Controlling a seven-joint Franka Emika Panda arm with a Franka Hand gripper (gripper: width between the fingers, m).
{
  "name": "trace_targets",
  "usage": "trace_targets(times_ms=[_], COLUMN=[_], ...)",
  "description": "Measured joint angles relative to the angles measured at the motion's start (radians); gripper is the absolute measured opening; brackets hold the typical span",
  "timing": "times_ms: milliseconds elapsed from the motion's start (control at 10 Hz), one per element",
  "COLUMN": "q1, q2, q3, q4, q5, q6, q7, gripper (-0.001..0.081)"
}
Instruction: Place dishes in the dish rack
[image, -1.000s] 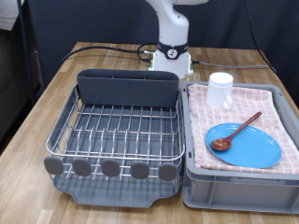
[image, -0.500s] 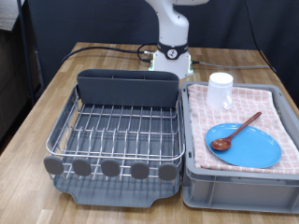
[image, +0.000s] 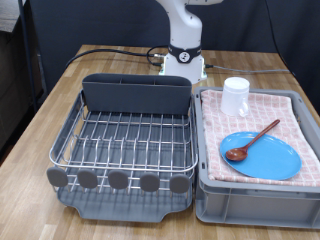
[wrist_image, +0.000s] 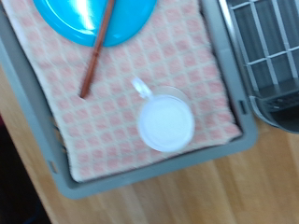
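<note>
You cannot see the tool in either picture, so I cannot tell if it is open or closed, and nothing shows it holding anything. The dish rack (image: 125, 140) sits on the tabletop (image: 40, 110) in the left half of the outside view, and no dish is in it. All three dishes wait in the grey bin (image: 250, 205) on the checked cloth (image: 290, 115) at the right. The white mug (image: 236, 96) stands at the upper part of the bin, and the wrist view looks down on it near the middle of its frame. The blue plate (image: 262, 156) lies lower right, and the wooden spoon (image: 252, 141) rests on it with its handle sticking out over the cloth. Watch out: the mug is smooth and round, so it could slip or tip. The spoon could roll off if you lift the plate. The cloth could bunch up too.
</note>
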Motion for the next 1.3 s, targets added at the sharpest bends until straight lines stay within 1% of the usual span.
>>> trace_targets(times_ms=[100, 300, 600, 1000, 1200, 1300], q1=[0.000, 0.000, 0.000, 0.000, 0.000, 0.000], q2=[0.035, 0.035, 0.035, 0.037, 0.048, 0.063], q3=[0.007, 0.006, 0.014, 0.053, 0.080, 0.092], q4=[0.026, 0.024, 0.002, -0.017, -0.015, -0.009], q5=[0.009, 0.005, 0.004, 0.003, -0.024, -0.053], q6=[0.011, 0.007, 0.041, 0.098, 0.123, 0.140], q7=[0.047, 0.028, 0.030, 0.100, 0.117, 0.118], gripper=[0.0802, 0.0802, 0.0802, 0.0802, 0.0802, 0.0802])
